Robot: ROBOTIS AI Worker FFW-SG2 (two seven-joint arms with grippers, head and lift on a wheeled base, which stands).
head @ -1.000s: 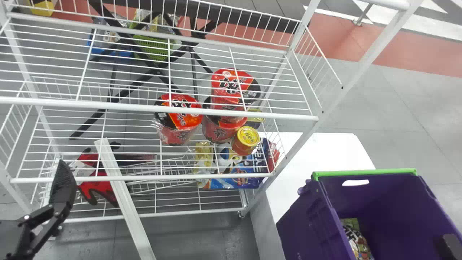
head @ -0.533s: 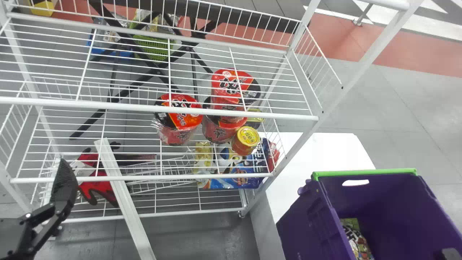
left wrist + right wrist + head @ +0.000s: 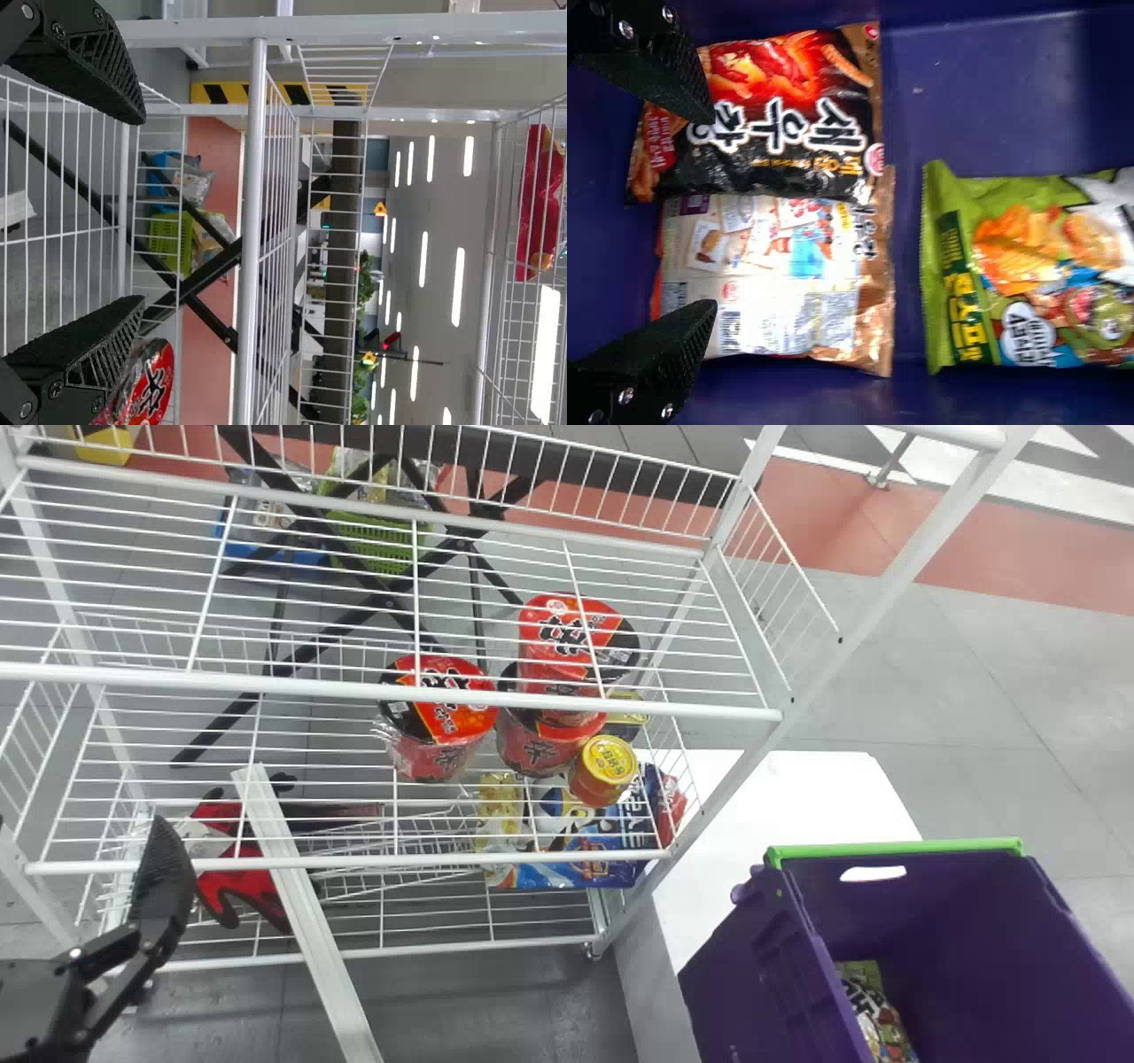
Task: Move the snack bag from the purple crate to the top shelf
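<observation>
Head view: a white wire rack point(image 3: 390, 688) spans left and centre. The purple crate point(image 3: 939, 921) sits lower right, white tabletop point(image 3: 780, 797) showing between its green rim and the rack's post.

The left gripper point(image 3: 161, 886) points forward before the rack's left end, jaws wide, nothing between them. In the right wrist view, the right gripper point(image 3: 711, 211) reaches over the crate floor, jaws wide and unloaded above two touching snack bags.

The crate holds three bags: black point(image 3: 788, 115), pale point(image 3: 771, 274) and green point(image 3: 1010, 274), the green one apart across bare floor. Three red cups point(image 3: 438, 717) and one yellow-lidded tub point(image 3: 604, 771) stand on the rack.
</observation>
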